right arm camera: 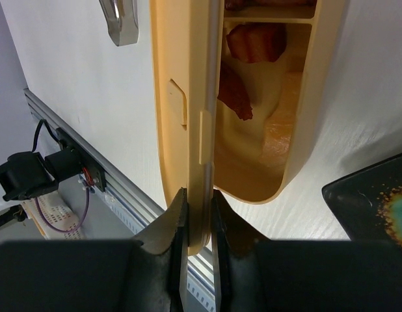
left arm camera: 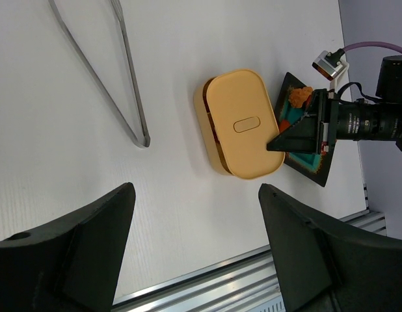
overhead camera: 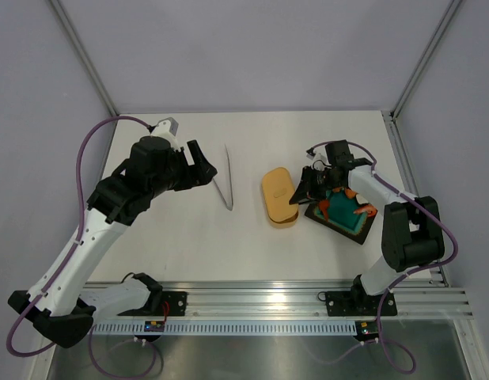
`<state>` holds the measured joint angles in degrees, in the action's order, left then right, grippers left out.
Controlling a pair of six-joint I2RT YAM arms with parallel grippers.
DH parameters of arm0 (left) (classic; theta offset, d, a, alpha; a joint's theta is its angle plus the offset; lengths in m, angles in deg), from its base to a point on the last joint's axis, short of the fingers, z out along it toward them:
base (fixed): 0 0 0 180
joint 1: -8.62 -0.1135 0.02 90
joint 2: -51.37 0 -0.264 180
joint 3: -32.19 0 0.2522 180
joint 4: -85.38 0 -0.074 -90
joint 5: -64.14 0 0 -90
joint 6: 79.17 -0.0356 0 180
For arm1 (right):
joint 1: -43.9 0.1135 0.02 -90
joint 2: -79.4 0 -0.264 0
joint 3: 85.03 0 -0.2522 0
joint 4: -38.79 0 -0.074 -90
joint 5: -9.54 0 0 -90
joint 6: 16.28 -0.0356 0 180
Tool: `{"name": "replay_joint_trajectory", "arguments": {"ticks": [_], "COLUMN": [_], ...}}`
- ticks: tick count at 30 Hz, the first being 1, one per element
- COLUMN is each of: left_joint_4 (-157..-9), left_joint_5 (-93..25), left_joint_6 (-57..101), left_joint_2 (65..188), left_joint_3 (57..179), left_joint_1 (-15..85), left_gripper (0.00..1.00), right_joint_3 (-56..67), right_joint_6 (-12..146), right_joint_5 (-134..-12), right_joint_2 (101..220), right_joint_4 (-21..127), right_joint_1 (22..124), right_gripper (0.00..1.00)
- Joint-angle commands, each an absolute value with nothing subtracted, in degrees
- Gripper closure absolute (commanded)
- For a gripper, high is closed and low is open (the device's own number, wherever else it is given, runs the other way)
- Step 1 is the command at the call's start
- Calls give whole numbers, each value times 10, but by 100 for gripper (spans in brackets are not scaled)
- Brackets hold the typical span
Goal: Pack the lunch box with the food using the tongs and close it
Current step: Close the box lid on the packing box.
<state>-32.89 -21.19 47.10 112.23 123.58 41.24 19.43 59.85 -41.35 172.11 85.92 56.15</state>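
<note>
top view: fixed, high over the near edge, looking down; the whole surface [overhead camera: 189,237] is in frame, far off.
left wrist: above the surface, facing down past the left hand [left arm camera: 196,192]; mid-range on the tongs [left arm camera: 143,138] and lunch box [left arm camera: 204,120].
right wrist: sights along the right hand [right arm camera: 198,195], very close; the lid [right arm camera: 188,97] edge runs up mid-frame.
shared: lunch box in all three; tongs in all three.
</note>
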Motion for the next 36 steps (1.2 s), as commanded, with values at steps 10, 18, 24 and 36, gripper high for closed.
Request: {"name": "replay_joint_trajectory", "arguments": {"ticks": [10,18,24,36], "left_joint_4": [-346,-351,-350,-354], "left_joint_5": [-202,-206,-205,-204], "left_joint_6": [467,468,467,465], "left_joint_2": [1124,1132,1132,1139], "left_joint_3": [1237,1237,1236,1234], "left_joint_1": [412,412,412,412], "left_gripper": [19,19,19,19], "right_joint_3": [216,222,217,191], "right_joint_6": [603,597,593,590], "right_joint_5": [-388,-387,-396,-449], "right_joint_2": [1734,1755,1764,1743], "right_joint_4": [817,803,806,850], "right_joint_1": [555,556,555,556], "right_gripper": [100,100,86,31]}}
